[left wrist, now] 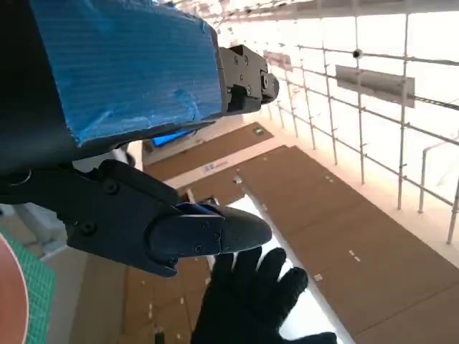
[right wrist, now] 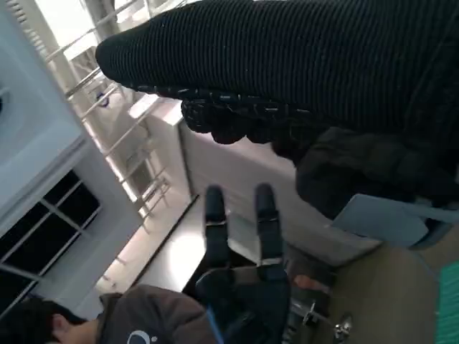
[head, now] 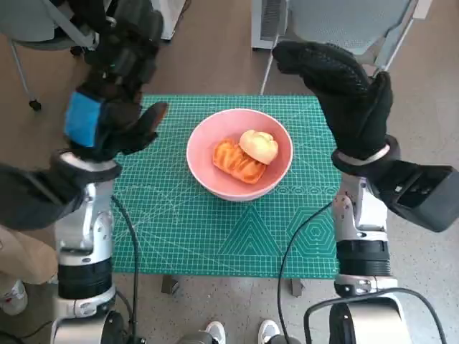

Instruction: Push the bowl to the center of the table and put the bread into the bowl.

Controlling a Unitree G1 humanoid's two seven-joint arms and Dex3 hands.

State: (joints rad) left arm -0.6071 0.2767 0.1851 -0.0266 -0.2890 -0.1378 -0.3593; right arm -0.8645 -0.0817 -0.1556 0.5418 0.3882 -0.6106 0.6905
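1. The pink bowl (head: 239, 153) stands near the middle of the green mat (head: 215, 229), with two pieces of bread (head: 247, 155) inside.
2. The left hand (head: 115, 93) and right hand (head: 344, 89) are raised on either side, fingers apart, holding nothing.

bowl (head: 208, 168): smooth glossy pink | bread (head: 237, 161): glazed crust | right hand (head: 344, 93): knitted glove

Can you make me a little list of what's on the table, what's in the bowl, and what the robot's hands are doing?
table: covered by a green mat
bowl: pink bowl, near the middle of the mat
in the bowl: two pieces of bread, a flat orange pastry and a pale round bun
left hand: raised beside the bowl, holding nothing
right hand: raised on the other side, fingers spread, holding nothing
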